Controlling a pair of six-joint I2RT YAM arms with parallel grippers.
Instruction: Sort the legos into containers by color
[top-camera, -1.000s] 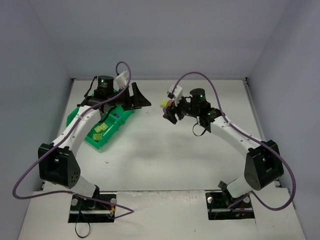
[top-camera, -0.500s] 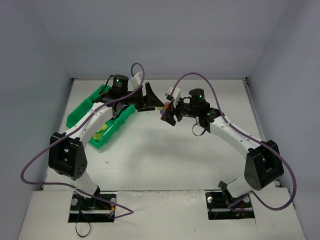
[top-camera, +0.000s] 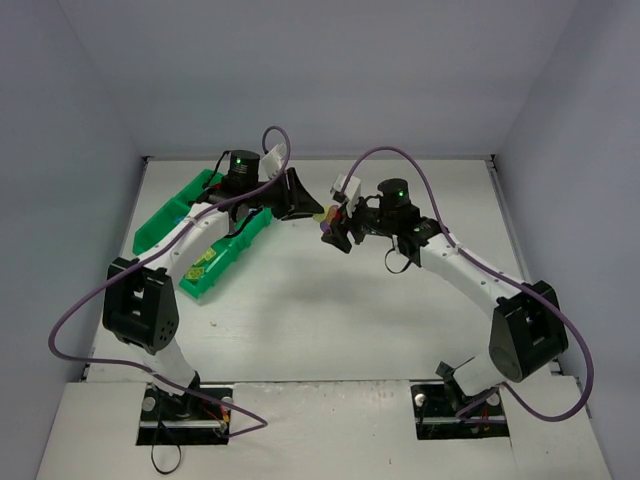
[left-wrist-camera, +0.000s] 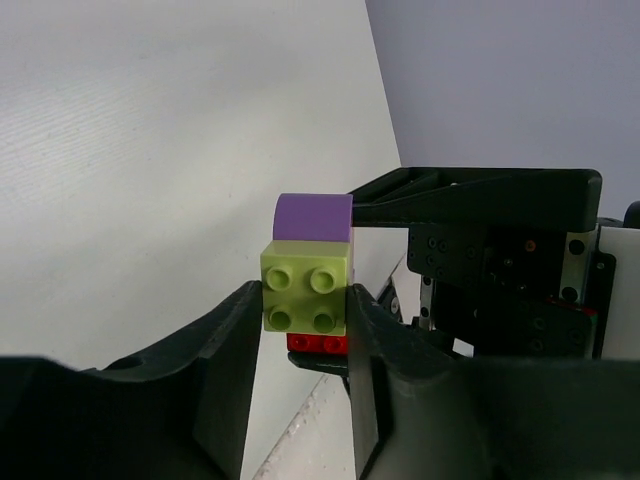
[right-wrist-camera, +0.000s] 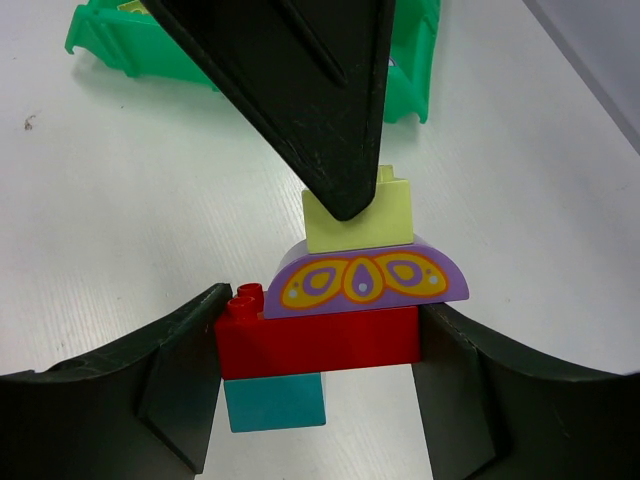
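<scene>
Left end effector (left-wrist-camera: 303, 312) clamped on yellow-green brick (left-wrist-camera: 308, 293); right end effector (right-wrist-camera: 322, 332) gripping red brick (right-wrist-camera: 345, 343) lower down; purple arch (right-wrist-camera: 365, 280) btwn them, cyan brick (right-wrist-camera: 275, 400) underneath; green tray (top-camera: 160, 225) nearby on tabletop (top-camera: 350, 310).

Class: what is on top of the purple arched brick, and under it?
On top: a yellow-green brick, pinched by the left hand. Underneath: a red brick, then a cyan brick. Their joined faces are hidden.

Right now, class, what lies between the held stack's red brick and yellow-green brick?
The purple arched brick, touching the red brick below and the yellow-green brick above; the right wrist view shows it.
</scene>
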